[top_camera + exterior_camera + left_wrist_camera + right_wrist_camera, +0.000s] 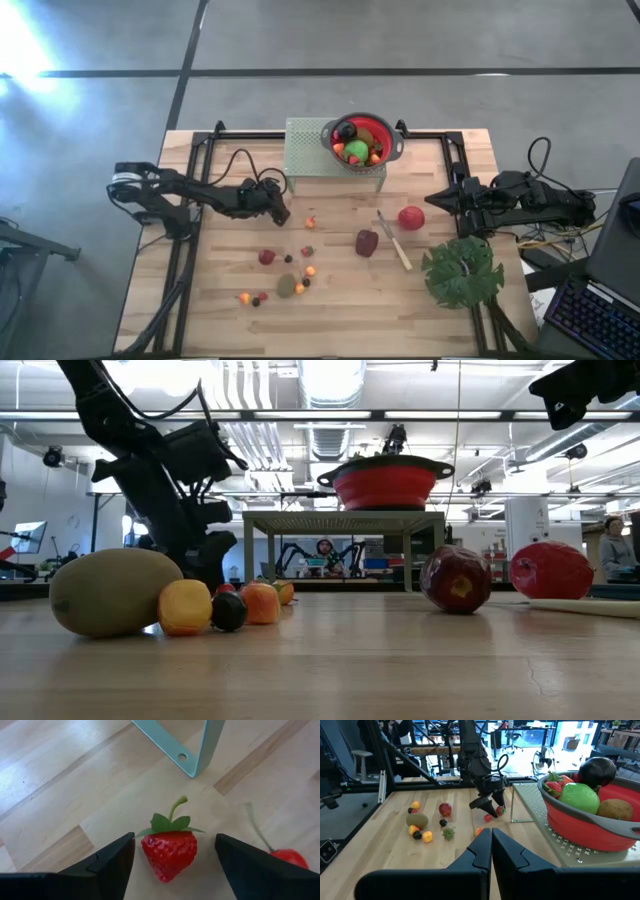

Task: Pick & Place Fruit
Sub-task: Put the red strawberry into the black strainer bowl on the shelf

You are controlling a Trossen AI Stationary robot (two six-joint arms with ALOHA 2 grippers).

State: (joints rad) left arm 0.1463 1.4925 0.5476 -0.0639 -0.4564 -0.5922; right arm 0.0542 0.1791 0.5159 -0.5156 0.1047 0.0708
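My left arm reaches in low across the worktop [440, 300], elbow folded, wrist tipped down, and my left end effector [174, 851] sits spread wide around a strawberry [169, 851], one finger [114, 865] on each side, neither touching it. The berry lies on the wood just beside the leg of the green stand [335, 150], and a cherry lies near it. Over on the other side, my right arm waits stretched along the worktop edge, its right end effector [491, 851] pressed together, pointing across at the left one. The red colander [362, 140] sits up on the stand, already holding a green apple [578, 797], a dark fruit [596, 770], a kiwi [615, 810] and a strawberry. Loose fruit is scattered mid-worktop: a red apple [411, 217], a maroon fruit [367, 242] beside the knife [393, 240], a kiwi [287, 286], orange pieces [245, 297] and dark berries [256, 301]. The leaf [462, 272] lies near my right arm.
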